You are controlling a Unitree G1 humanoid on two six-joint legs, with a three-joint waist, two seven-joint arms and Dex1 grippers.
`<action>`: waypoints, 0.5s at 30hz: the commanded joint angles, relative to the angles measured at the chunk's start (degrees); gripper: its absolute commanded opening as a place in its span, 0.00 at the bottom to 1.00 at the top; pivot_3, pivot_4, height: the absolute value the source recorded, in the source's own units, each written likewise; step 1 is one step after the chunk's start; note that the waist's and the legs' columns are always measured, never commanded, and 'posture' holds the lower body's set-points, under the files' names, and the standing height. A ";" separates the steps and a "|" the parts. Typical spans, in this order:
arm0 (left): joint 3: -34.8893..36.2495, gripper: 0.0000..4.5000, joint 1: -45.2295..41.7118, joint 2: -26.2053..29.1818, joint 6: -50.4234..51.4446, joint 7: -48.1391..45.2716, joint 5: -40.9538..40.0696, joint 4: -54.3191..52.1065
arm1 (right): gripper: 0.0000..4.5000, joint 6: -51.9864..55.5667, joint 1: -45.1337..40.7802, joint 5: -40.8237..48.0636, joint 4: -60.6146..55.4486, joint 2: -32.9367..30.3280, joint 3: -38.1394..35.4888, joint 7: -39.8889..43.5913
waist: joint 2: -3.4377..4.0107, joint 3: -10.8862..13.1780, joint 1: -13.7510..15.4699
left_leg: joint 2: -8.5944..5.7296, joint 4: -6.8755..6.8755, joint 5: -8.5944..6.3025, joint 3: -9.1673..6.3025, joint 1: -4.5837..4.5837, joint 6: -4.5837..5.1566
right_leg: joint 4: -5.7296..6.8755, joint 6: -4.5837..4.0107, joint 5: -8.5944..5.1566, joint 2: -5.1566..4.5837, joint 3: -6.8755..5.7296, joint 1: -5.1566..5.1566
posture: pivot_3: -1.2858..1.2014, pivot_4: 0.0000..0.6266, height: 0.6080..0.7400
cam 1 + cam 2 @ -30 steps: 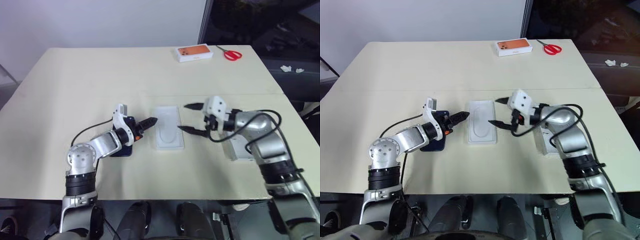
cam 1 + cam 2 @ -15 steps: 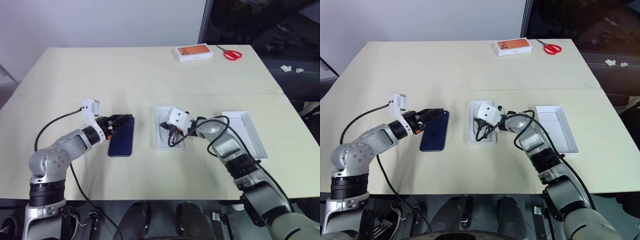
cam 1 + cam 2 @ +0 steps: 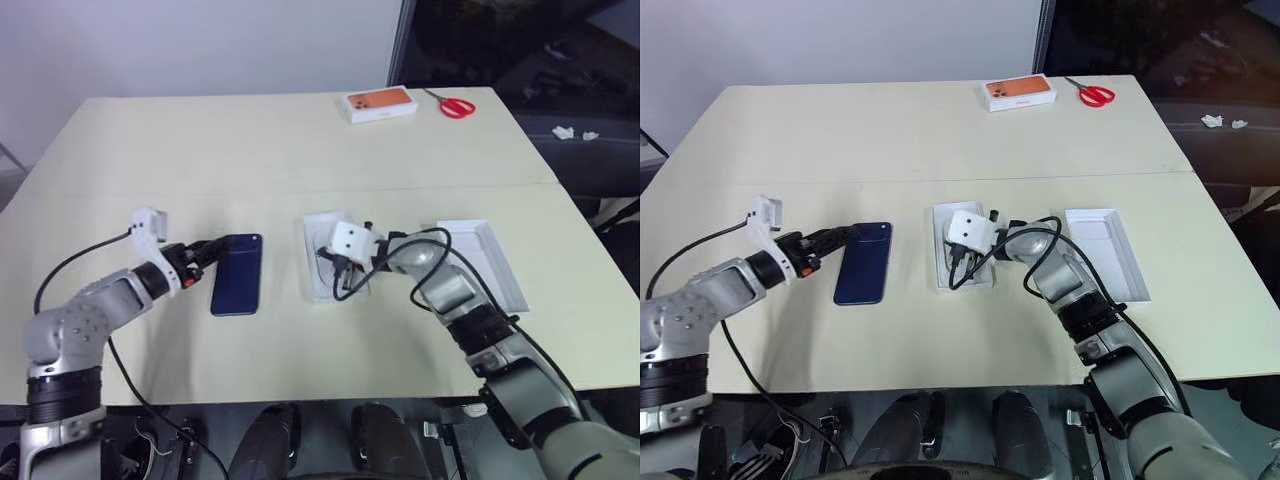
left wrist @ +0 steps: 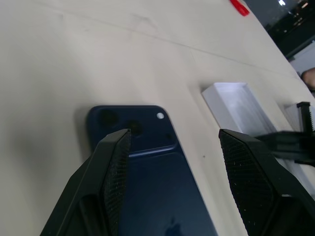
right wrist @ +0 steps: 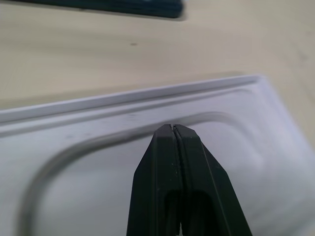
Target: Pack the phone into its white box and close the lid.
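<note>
The dark blue phone (image 3: 237, 288) lies flat on the table, back up, left of the white box (image 3: 318, 225). My left gripper (image 4: 173, 135) is open and low at the phone's camera end, its fingertips above the phone's left edge and touching nothing. My right gripper (image 5: 173, 128) is shut on nothing, its tip just over the oval recess of the white box's insert; I cannot tell whether it touches. The lid (image 3: 483, 265) lies open side up on the table, to the right of the white box.
An orange-topped white box (image 3: 381, 104) and red-handled scissors (image 3: 457, 105) lie at the table's far edge. A seam (image 3: 150, 192) crosses the tabletop behind the work area. Black cables hang from both wrists.
My left gripper drew back to the left, away from the white box, to the phone's far end. My right gripper shut and came down over the box's insert, uncovering the lid.
</note>
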 commanded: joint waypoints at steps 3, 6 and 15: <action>5.37 0.67 -0.08 4.74 5.88 -1.88 -2.78 4.65 | 0.01 3.91 -2.83 4.92 -6.87 3.80 -2.49 1.30 | 0.00 0.00 -0.12 | 0.05 -0.16 0.06 -0.01 0.00 -0.09 | 0.00 0.00 0.00 0.04 0.01 -0.08 | 0.52 0.24 1.00; 5.69 0.67 0.12 7.45 7.60 -4.92 -2.43 9.09 | 0.01 6.48 -2.32 4.12 -9.52 6.72 0.86 1.89 | 0.00 0.00 -0.32 | 0.16 -0.26 0.12 -0.01 0.00 -0.19 | 0.03 0.00 0.00 0.14 0.01 -0.17 | 0.52 0.24 1.00; -0.86 0.67 -0.24 8.29 10.21 -10.62 1.41 12.31 | 0.01 12.51 -5.61 1.12 -6.87 12.46 8.78 3.45 | -0.04 -0.02 0.13 | 0.12 -0.24 0.15 -0.08 0.02 -0.24 | 0.04 -0.02 0.00 0.09 -0.05 -0.28 | 0.52 0.24 1.00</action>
